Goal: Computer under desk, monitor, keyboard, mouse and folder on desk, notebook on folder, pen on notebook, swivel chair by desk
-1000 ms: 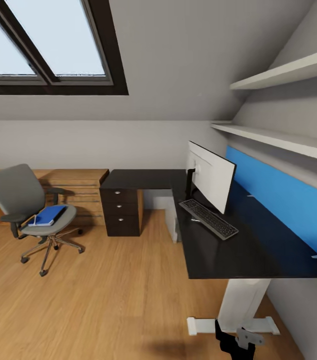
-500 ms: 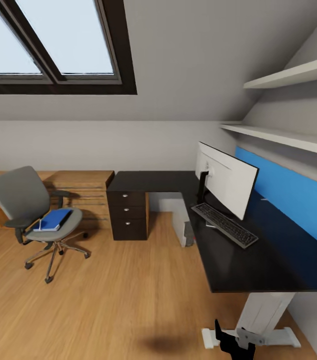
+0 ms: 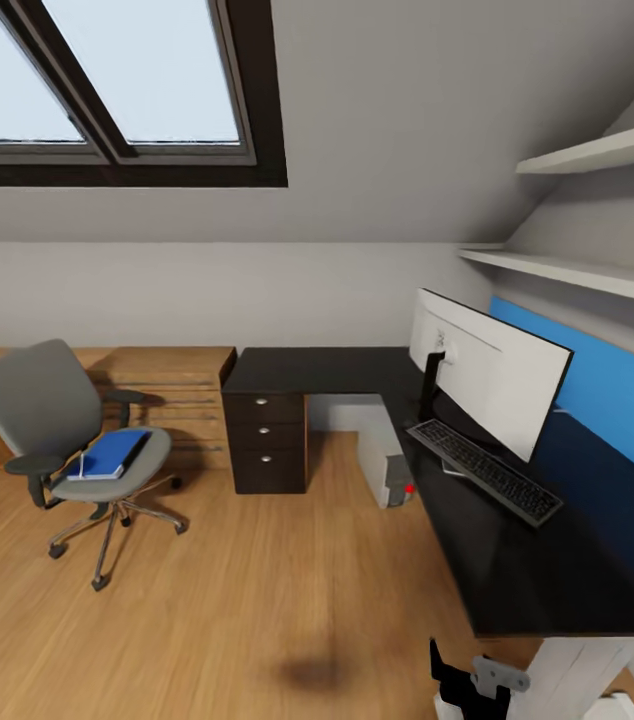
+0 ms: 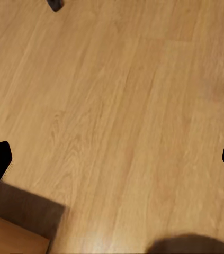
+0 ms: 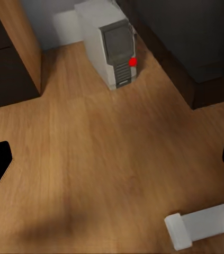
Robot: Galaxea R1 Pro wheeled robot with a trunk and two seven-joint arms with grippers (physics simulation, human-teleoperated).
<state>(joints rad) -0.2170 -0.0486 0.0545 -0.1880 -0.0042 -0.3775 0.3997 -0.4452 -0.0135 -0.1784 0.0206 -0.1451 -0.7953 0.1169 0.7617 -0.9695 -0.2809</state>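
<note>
The swivel chair (image 3: 67, 440) stands at the left on the light wood floor (image 3: 257, 600), well apart from the desk (image 3: 517, 570), its back toward the low wooden shelving (image 3: 172, 385). On its seat lies the blue folder (image 3: 109, 455), its long axis running from the seat's front toward the backrest; a thin pale pen (image 3: 81, 464) lies along its left edge. No writing can be read anywhere. Right of the chair, the black drawer unit (image 3: 267, 442) sits under the desk's far left end, and the grey computer (image 3: 389, 472), with a red light on its front, stands on the floor under the desktop. On the desk the monitor (image 3: 492, 370) and the keyboard (image 3: 484, 471) run parallel, along the blue back panel (image 3: 607, 395). The skylight (image 3: 117, 85) cuts the sloped ceiling. Both wrist views show wood floor between widely spread fingertips: the left gripper (image 4: 112, 159) and the right gripper (image 5: 112, 164) grasp nothing.
</note>
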